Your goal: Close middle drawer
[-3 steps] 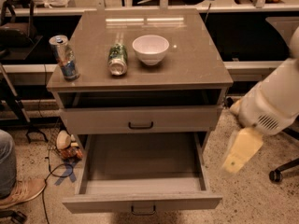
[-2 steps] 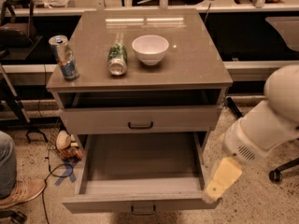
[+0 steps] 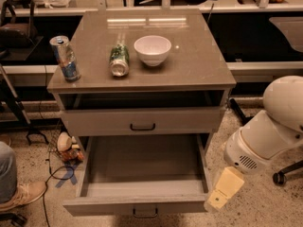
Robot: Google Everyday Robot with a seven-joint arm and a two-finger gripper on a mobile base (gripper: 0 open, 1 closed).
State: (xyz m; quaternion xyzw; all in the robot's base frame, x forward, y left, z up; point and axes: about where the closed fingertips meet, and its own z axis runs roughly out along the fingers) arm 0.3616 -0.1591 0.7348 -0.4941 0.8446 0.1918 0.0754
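Observation:
The middle drawer [image 3: 142, 171] of the grey-beige cabinet [image 3: 199, 74] is pulled far out and its plain interior is bare. Its low front [image 3: 104, 206] faces the camera, with a small dark bar handle [image 3: 145, 214] at the centre. Above it sits the taller drawer front [image 3: 94, 123] with a similar handle [image 3: 142, 127]. My gripper [image 3: 221, 193], with yellowish fingers on a white arm [image 3: 270, 131], hangs just right of the open drawer's front right corner, close to or touching it. The lowest drawer is hidden under the open one.
On the cabinet top stand a blue can [image 3: 65, 58], a green can lying on its side [image 3: 119, 59] and a white bowl [image 3: 152, 49]. A person's leg and shoe [image 3: 19, 193] are at the left. Cables and clutter [image 3: 66, 148] lie on the floor. A chair wheel [image 3: 279, 178] is at the right.
My arm and gripper have moved down and left, from beside the cabinet's right side to the open drawer's front right corner. The drawer has not visibly moved.

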